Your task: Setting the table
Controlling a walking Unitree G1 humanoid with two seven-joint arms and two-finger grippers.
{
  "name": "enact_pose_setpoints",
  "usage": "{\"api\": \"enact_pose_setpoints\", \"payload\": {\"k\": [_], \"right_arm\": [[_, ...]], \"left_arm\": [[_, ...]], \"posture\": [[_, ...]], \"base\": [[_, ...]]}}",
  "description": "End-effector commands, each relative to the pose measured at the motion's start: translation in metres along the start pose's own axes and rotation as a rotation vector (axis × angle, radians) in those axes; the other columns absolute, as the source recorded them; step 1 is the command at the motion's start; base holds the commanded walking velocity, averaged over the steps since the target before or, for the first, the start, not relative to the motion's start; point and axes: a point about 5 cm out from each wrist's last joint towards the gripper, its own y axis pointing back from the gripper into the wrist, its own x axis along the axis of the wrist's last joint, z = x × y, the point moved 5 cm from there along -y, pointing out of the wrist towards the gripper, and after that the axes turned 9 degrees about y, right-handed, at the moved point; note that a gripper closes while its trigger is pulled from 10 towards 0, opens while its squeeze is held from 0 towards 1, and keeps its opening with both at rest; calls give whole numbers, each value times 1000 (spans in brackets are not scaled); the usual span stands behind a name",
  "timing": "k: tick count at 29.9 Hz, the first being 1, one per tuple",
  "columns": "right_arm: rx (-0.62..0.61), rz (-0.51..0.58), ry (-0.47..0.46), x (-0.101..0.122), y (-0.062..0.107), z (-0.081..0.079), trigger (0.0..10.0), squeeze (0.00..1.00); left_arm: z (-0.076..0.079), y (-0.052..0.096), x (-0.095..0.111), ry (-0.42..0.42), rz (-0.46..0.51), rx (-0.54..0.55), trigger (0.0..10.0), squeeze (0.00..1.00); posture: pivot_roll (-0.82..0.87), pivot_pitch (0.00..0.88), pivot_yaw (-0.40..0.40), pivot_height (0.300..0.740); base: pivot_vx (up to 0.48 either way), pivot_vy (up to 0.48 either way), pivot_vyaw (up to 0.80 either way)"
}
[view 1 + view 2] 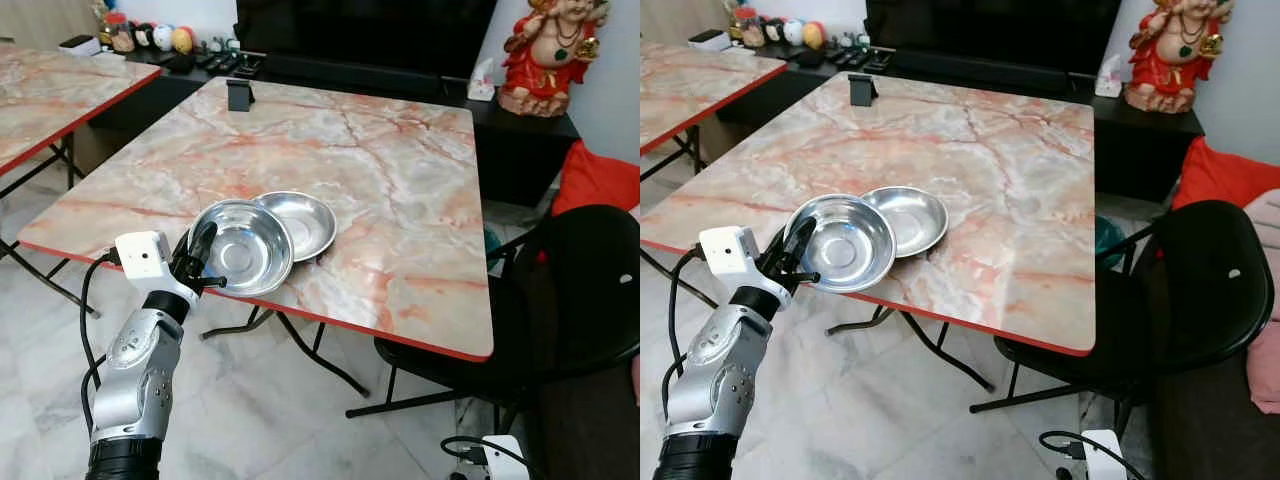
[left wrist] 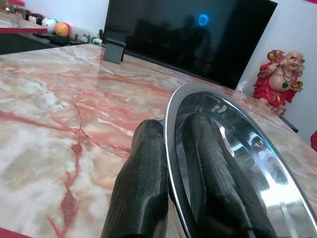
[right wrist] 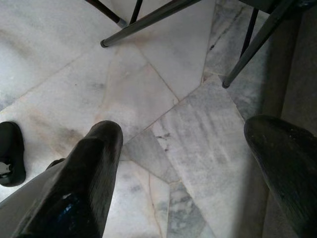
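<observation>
Left gripper (image 1: 200, 262), at 9 o'clock in the head views: jaws clamped on the rim of the near steel bowl (image 1: 245, 247), one finger (image 2: 141, 193) outside, one inside. The bowl is held above the worktop's (image 1: 400, 170) near edge, overlapping a second steel bowl (image 1: 305, 222) at its 2 o'clock. Right gripper (image 3: 188, 163): jaws wide, above the floor (image 3: 163, 94). Far: black stand (image 1: 239, 95), red figurine (image 1: 548, 50).

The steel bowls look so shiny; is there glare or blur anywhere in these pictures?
Left eye view: both steel bowls gleam softly, and everything is sharp. Left wrist view: the TV screen mirrors a blue glow, and the left gripper, pinching the near bowl's rim, looks blurred up close. Right wrist view: evenly lit floor.
</observation>
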Motion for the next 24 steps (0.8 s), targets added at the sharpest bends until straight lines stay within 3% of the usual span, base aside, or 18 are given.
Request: {"api": "enact_pose_setpoints", "payload": {"k": [1,7,24], "right_arm": [[-8,3,-9,1,0,4,10000,0],[-7,4,-12,1,0,4,10000,0],[0,2,-11,1,0,2,10000,0]], "left_arm": [[7,-4,10,-6,34,-27,10000,0],[7,-5,10,-7,36,-26,10000,0],[11,-8,12,-2,35,-44,10000,0]], "posture": [[61,0,-65,740],[61,0,-64,740],[62,0,-60,740]], "base": [[0,0,0],[0,0,0],[260,0,0]]}}
